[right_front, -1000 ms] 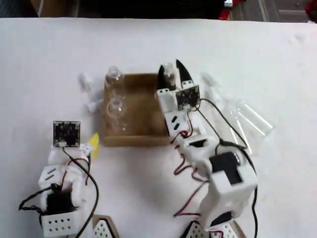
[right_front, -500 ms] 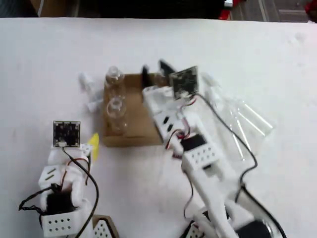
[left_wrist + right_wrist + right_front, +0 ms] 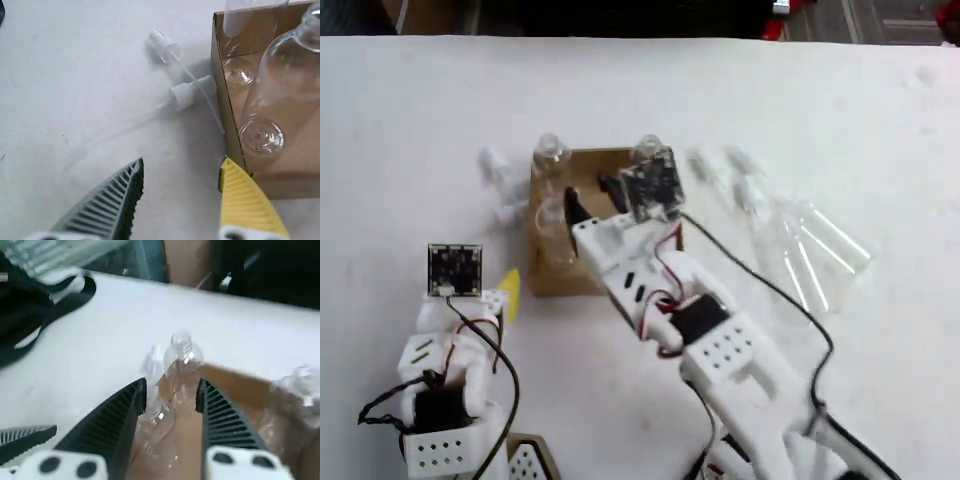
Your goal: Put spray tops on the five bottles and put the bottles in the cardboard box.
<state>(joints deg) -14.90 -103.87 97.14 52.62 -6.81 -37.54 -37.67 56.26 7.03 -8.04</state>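
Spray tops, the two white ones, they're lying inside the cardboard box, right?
No, not inside. The two white spray tops lie on the table just outside the cardboard box, beside its wall, as the left wrist view shows.

A white worktop (image 3: 880,110) stretches to a dark room behind. A black looped strap or cable (image 3: 47,292) lies on it. Past its far edge stand a brown panel (image 3: 185,260) and something red (image 3: 773,30).

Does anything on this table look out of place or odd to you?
Yes. A bottle stands in the cardboard box with its neck bare, while two spray tops lie loose on the table beside the box. The tops should probably go on first.
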